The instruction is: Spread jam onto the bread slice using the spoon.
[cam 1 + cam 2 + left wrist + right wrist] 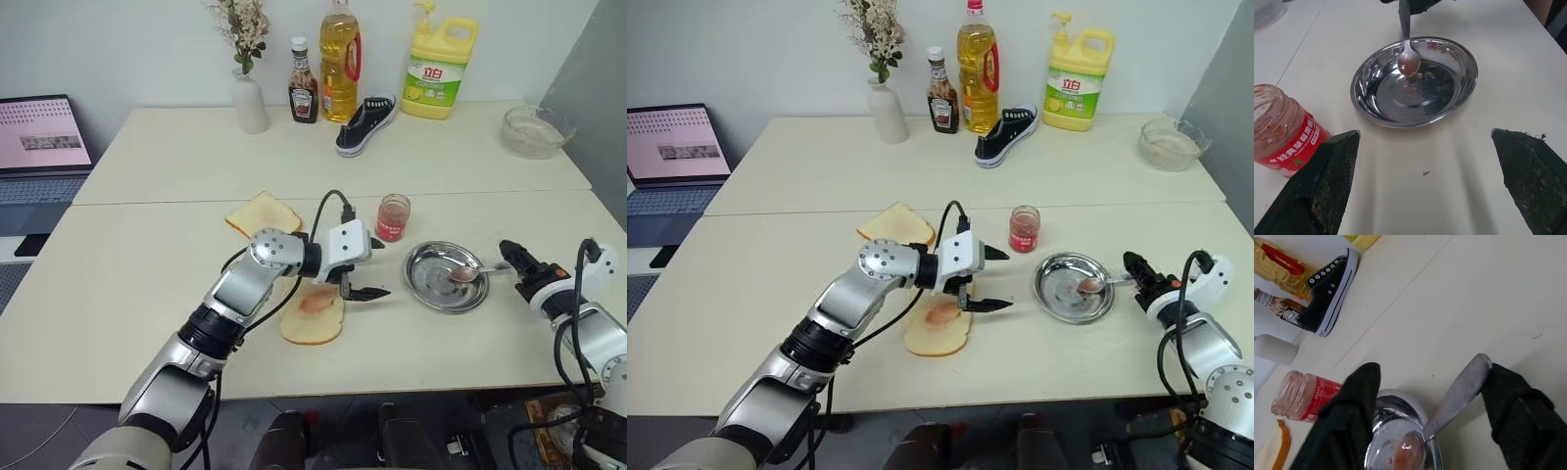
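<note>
Black fingers of the right gripper point(1425, 416) stand apart on either side of the spoon point(1452, 399), and neither clamps it: the slim handle leans across the rim of the steel dish point(1415, 83), its bowl down inside with a red dab of jam point(1409, 68) still on it. Parked like this, the sticky bowl stays off the surface (a sensible place for a used spoon), and the handle juts out over the rim towards the fingers, where it would be easy to take up again.

Wide apart too are the fingers of the left gripper point(362, 277), holding nothing. They hover just beside the bread slice point(313, 315), pointing across towards the dish, probably to steady the slice or simply wait clear of the spreading side.

Further out, the bread slice lies flat near the front edge, a pinkish smear at its centre, so some jam has landed but the spreading looks thin. Just behind the dish stands the jam jar point(393, 216), lid off and within reach for another scoop. A second, browner slice point(263, 213) lies behind the left arm, apart from the work.
</note>
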